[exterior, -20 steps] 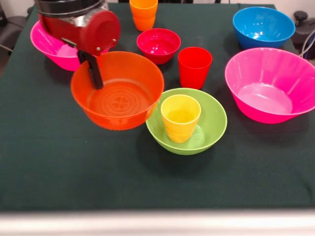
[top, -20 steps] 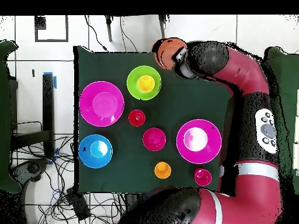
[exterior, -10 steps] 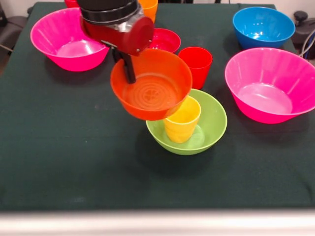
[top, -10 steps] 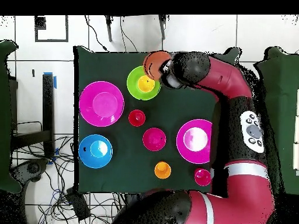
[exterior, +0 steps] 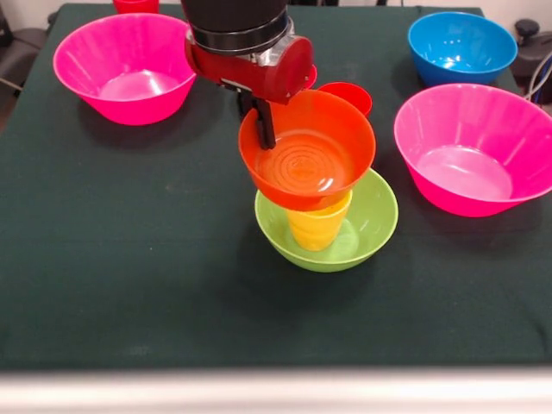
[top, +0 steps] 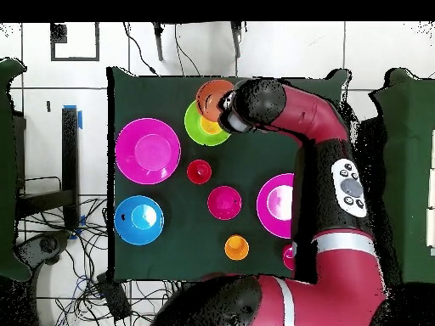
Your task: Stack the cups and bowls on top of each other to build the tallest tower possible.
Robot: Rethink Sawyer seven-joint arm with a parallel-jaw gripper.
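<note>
here the gripper pinches the far rim of the orange bowl, one dark finger showing inside the wall, so its hand is closed on that bowl. the orange bowl hangs tipped a little toward the camera, its ringed bottom right over the yellow cup; whether the two touch cannot be told. the yellow cup stands upright inside the green bowl, which sits on the dark green table near its middle. behind the orange bowl a red cup peeks out, mostly hidden. a big pink bowl sits at the far left of the front view, a second pink bowl at the right, and a blue bowl beyond that one. from above, the arm reaches across the table, its wrist covering part of the green bowl, with the orange bowl at the table's edge side of it. an orange cup and a small dark red bowl stand apart, nearer the robot's base.
</note>
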